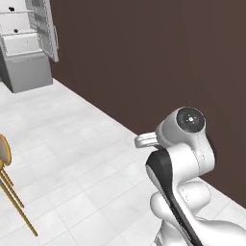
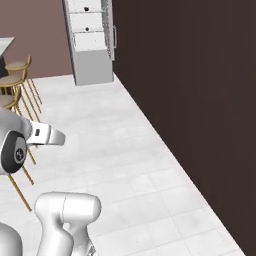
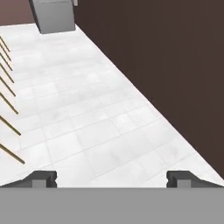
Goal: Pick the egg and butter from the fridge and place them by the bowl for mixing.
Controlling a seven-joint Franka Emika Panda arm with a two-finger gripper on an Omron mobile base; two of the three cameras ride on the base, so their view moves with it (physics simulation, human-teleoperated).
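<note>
The tall grey fridge (image 1: 29, 43) stands open far across the floor, with white shelves and its door (image 1: 48, 29) swung out; it also appears as the fridge (image 2: 90, 40) and as the fridge's base (image 3: 54, 15). Tiny dark specks lie on its shelves, too small to name. The egg and the butter cannot be made out, and the bowl is out of view. My gripper (image 3: 111, 179) is open above the bare tiled floor, far from the fridge, its fingertips (image 3: 41, 178) wide apart with nothing between them.
A dark brown wall (image 2: 190, 100) runs along the right side up to the fridge. Wooden stools (image 2: 15, 80) stand at the left beside a counter corner (image 2: 5, 42), and one stool (image 1: 4, 158) is close by. White tiled floor (image 2: 115, 135) stretches ahead.
</note>
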